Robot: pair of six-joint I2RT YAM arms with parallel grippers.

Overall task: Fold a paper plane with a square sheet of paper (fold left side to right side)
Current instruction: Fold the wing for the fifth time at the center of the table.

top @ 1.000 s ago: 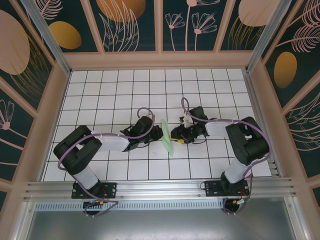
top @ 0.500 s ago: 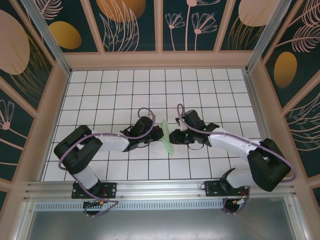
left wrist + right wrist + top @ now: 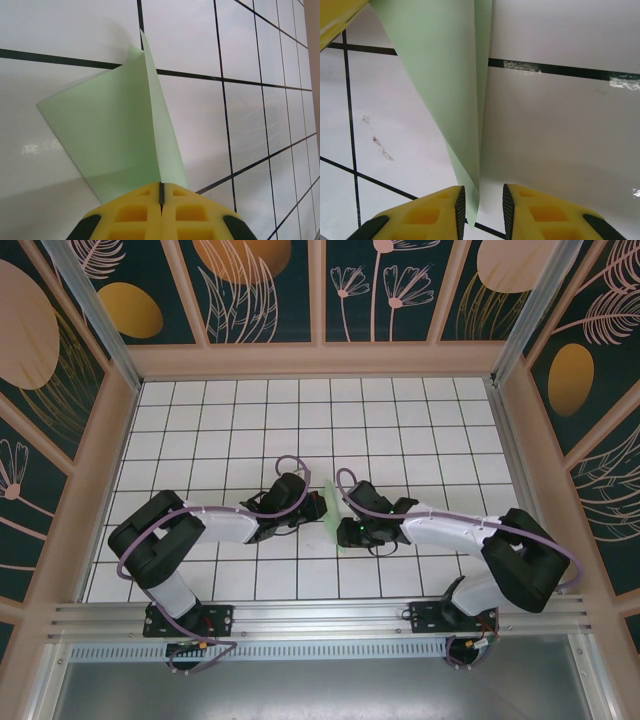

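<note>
Currently your left gripper (image 3: 161,189) has its jaws clenched on one edge of the folded sheet of paper (image 3: 115,130). The sheet stands on edge mid-table (image 3: 220,420), long axis running away from you. Your right gripper (image 3: 482,200) waits just right of it, jaws slightly parted, the sheet's tip in the gap, unpinched. Judgement: the right arm closes next.

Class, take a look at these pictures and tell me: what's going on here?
Two robot arms are folding a pale green paper sheet at the middle of the tiled table. The left gripper is shut on one end of it. The right gripper straddles the sheet's other end, jaws apart, not yet pinching.
</note>
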